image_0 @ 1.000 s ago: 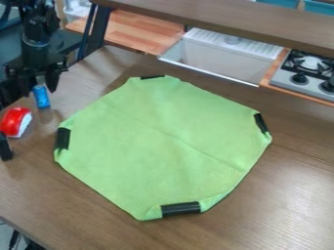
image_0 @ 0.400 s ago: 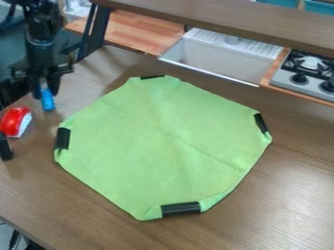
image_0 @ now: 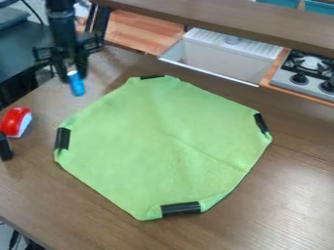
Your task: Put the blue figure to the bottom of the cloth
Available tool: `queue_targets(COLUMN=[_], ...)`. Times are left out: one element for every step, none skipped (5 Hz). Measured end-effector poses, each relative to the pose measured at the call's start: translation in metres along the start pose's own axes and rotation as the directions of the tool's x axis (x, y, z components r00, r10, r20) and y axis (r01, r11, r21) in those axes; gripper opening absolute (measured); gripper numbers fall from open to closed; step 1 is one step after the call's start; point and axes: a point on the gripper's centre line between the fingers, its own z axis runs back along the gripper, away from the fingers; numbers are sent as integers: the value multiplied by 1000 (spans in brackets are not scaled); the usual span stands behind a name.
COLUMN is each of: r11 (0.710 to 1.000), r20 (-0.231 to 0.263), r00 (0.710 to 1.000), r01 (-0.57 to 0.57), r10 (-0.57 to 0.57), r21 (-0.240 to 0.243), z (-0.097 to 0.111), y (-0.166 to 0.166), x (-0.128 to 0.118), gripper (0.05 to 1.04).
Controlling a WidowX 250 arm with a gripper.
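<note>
My gripper hangs at the upper left of the camera view, shut on the upper end of the blue figure. The figure is held upright with a slight tilt, left of the cloth's upper corner and outside its edge. The green cloth lies spread over the middle of the table, with its corners folded in under black strips.
A red and white object lies at the left edge, with a black item just below it. Behind the table are a white sink, a stove and a brown raised shelf.
The gripper has moved right and slightly up across the view, carrying the blue figure along. The cloth and the red object have stayed where they were.
</note>
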Motion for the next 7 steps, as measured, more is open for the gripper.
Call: queue_targets(r11=[992, 967, 923, 871, 846, 830, 825], r20=[-43, -57, -30, 22, 21, 23, 35], r00=[991, 965, 922, 873, 848, 832, 828], r01=[123, 253, 384, 488, 530, 555, 561], r10=[-124, -255, -385, -488, -530, -554, -560], r21=[-28, -41, -35, -46, -51, -63, -68], z=[6, 4, -8, -15, -16, -12, -11], y=[-15, -25, -33, -51, -63, -71, -72], x=[-40, -84, -131, -162, -183, -197, -204], gripper=[367, 367, 367, 367, 367, 367, 367])
